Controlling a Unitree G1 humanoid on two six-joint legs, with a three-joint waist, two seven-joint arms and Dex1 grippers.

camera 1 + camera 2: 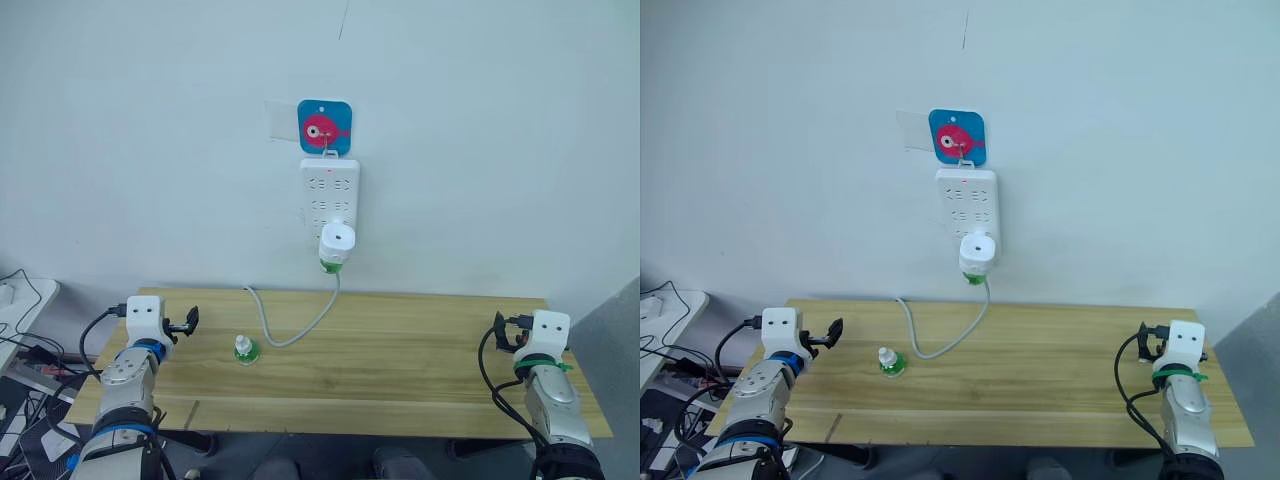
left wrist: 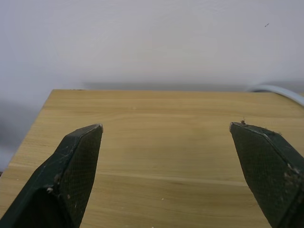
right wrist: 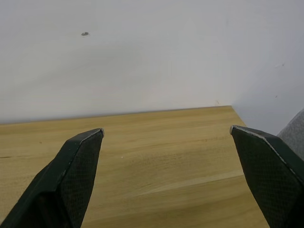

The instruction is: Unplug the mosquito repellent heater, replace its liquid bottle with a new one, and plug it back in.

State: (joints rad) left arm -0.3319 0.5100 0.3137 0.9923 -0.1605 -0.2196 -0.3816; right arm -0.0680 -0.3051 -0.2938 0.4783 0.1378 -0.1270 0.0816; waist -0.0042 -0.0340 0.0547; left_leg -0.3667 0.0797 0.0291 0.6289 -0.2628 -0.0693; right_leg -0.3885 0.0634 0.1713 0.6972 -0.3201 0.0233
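The white mosquito repellent heater [image 1: 337, 241] sits plugged into the bottom of the white power strip [image 1: 330, 190] on the wall, with the green liquid bottle [image 1: 331, 266] showing under it. The new one [image 1: 244, 350], green with a white cap, stands on the wooden table [image 1: 400, 360] left of centre. My left gripper [image 1: 190, 321] hovers open at the table's left end, well left of the capped bottle. At the right end my right gripper [image 1: 499, 331] is open too, its fingers [image 3: 71, 175] wide apart over bare wood.
A grey cable [image 1: 290, 330] runs from the power strip down onto the table and curls behind the capped bottle. A blue card with a pink fish [image 1: 324, 126] hangs above the strip. Loose cables [image 1: 25, 350] lie beyond the table's left edge.
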